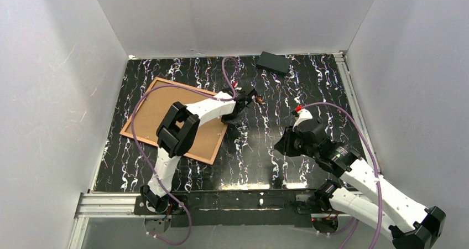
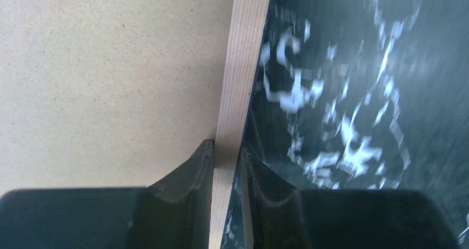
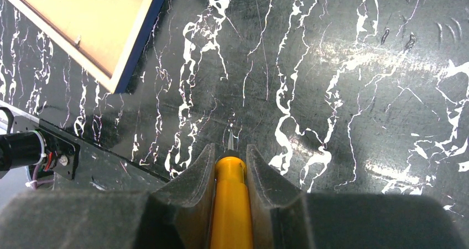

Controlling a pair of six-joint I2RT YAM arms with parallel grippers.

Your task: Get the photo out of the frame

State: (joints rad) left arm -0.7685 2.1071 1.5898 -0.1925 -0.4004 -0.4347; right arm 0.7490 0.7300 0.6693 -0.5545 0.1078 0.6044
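Frame (image 2: 239, 83) edge pinched in nearly closed left gripper (image 2: 227, 152), likely for steadying; photo (image 2: 99, 66) back just left. Yellow-handled tool (image 3: 230, 205) clamped in right gripper (image 3: 229, 152), poised for prying.

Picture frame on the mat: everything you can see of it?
The thin rectangular picture frame lies back up on the left of the black marbled mat, skewed. Its rim looks like pale grained wood on the back, dark navy on the outer side. A plain brown board fills the middle. The left gripper is shut on its right-side rim, one finger over the board, one outside. Lifted or flat: unclear.
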